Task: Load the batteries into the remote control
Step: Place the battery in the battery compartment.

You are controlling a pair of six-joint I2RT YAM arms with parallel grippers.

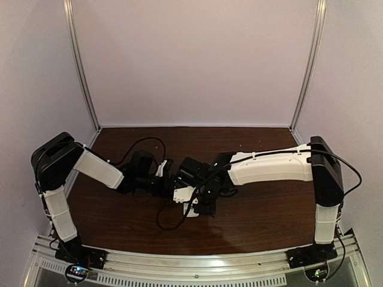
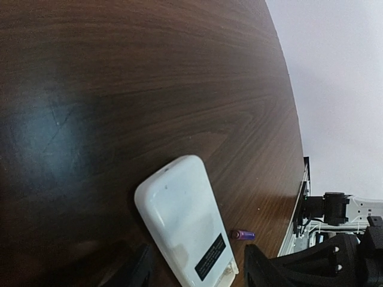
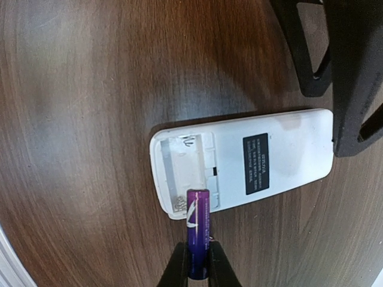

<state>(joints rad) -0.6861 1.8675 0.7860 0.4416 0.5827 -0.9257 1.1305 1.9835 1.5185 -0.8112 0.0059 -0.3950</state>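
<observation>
The white remote control [image 3: 233,156] lies back-up on the dark wood table, its empty battery compartment [image 3: 179,164] uncovered at one end. My right gripper [image 3: 198,254] is shut on a purple battery [image 3: 198,218], whose free end hangs over the compartment's near edge. A second battery [image 2: 243,235] lies on the table beside the remote [image 2: 182,218]. My left gripper [image 2: 198,257] is open, one finger on each side of the remote, with a gap on the right side. From above, both grippers [image 1: 169,179] [image 1: 200,200] meet over the remote [image 1: 181,194].
Black fingers [image 3: 356,72] of the left gripper fill the right wrist view's top right corner, close over the remote's rounded end. Cables [image 1: 170,221] loop onto the table near the grippers. The metal front rail [image 2: 297,215] and pale walls bound the table.
</observation>
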